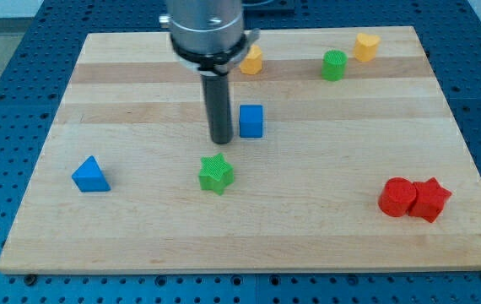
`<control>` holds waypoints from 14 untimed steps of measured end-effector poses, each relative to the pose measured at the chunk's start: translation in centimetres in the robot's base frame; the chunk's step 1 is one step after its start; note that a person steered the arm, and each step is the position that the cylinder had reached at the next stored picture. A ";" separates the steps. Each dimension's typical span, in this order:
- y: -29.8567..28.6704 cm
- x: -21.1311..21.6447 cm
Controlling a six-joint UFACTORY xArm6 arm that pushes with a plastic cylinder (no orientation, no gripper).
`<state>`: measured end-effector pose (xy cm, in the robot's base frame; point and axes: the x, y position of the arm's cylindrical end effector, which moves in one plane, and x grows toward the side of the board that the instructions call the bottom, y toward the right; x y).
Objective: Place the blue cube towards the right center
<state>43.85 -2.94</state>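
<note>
- Camera view: I see no bin, tray or dish; the one thing that carries anything is the wooden board [139,236], pale planks lying on a blue perforated table [4,84].
- On the board lie eight blocks. The blue cube [251,121] sits a little above the frame's centre, well left of the board's right edge.
- Just left of that cube stands my tip [221,141], at the lower end of the dark rod [220,105]. A thin strip of wood seems to show between rod and cube, so I read them as just beside each other, though I cannot tell for sure whether they touch.
- There is no hand to open or close here: the arm ends in the plain rod, and it holds nothing.
- The rod hangs upright from the grey cylindrical arm head [206,29], which enters from the top of the frame, left of centre.
- Below the tip, slightly left of it, lies the green star [215,174], apart from the tip.
- At lower left is the blue triangular block [90,175], alone.
- At lower right the red cylinder [397,197] and the red star [429,199] sit touching, the star to the right.
- Along the top: a yellow block [252,60] partly behind the arm head, a green cylinder [334,65], and a second yellow block [365,46] at upper right.
</note>
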 end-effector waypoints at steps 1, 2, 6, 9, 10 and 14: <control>4.2 0.0; 6.8 0.0; 2.1 -4.1; 9.0 -5.7; 10.9 -5.7; 4.7 -1.7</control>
<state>42.11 1.78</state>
